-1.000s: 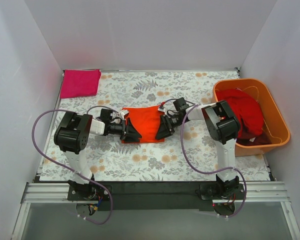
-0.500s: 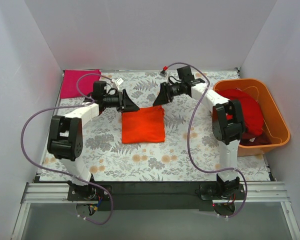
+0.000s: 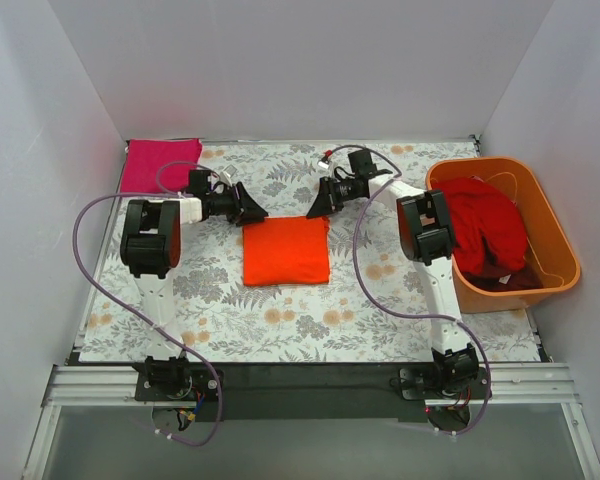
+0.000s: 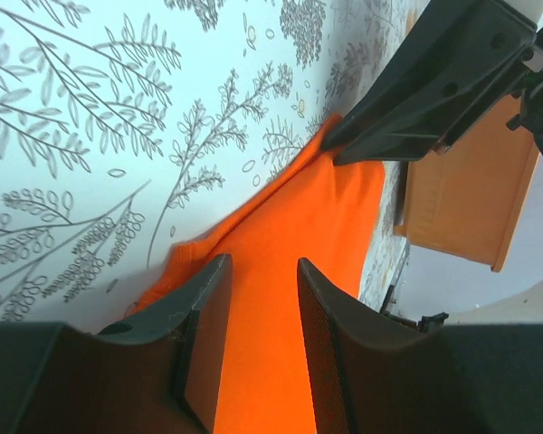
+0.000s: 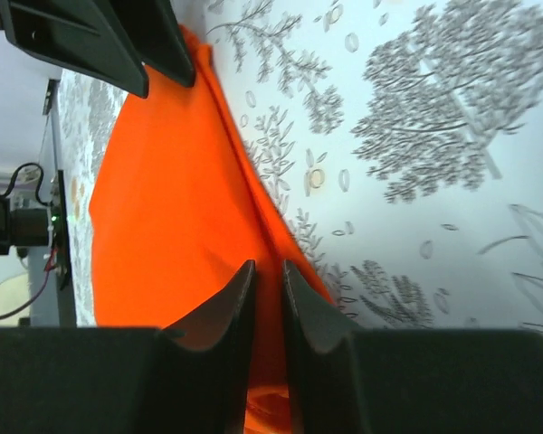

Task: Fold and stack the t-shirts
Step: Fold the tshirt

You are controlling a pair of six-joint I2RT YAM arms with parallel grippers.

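Bright orange cloth t-shirt (image 3: 285, 252) lies folded, well left of the rigid orange plastic tub (image 3: 565, 262). A folded magenta-pink t-shirt (image 3: 160, 165) lies farther left. The deeper red t-shirt (image 3: 490, 230) is heaped inside the tub, and nothing is stacked yet. At the orange shirt's far corners, the left gripper (image 3: 258, 212) stands slightly parted. The right gripper (image 3: 314, 208) is nearly closed, and I cannot tell whether it pinches cloth.

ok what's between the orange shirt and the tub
In the top view, the right arm stands between the orange shirt and the tub, with bare floral table cover on the shirt's side of it.
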